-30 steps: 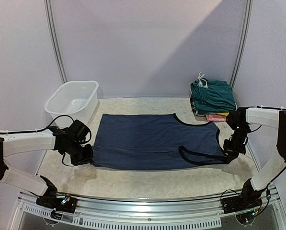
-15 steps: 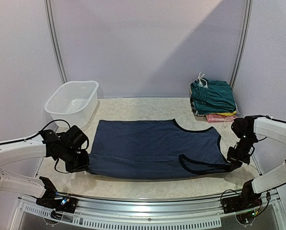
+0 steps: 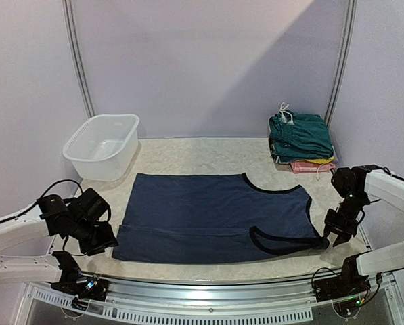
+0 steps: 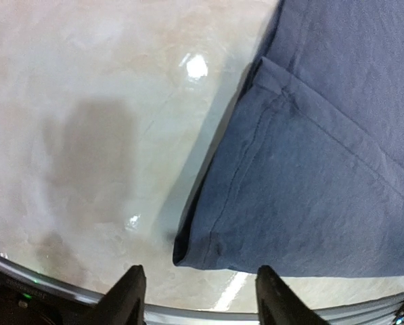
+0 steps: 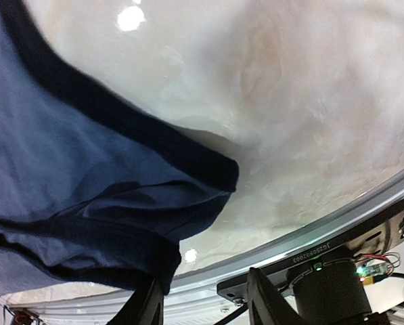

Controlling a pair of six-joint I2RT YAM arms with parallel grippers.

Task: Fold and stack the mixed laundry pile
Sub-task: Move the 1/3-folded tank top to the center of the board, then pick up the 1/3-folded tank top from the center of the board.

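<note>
The navy tank top (image 3: 212,217) has slid nearer; my jaws are standing apart, left gripper (image 4: 198,294) clear of it, right gripper (image 5: 203,298) perhaps brushing it, per wrist views only.

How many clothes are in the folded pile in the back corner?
3 show: teal shorts on top, a yellow garment peeking out beneath, and a pink garment at the bottom. The thick teal layer may hide more.

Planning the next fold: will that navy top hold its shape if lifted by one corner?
Probably not: the navy top lies thin and flat with soft wrinkles, so it should droop and feel light. It may slide on the glossy table.
</note>
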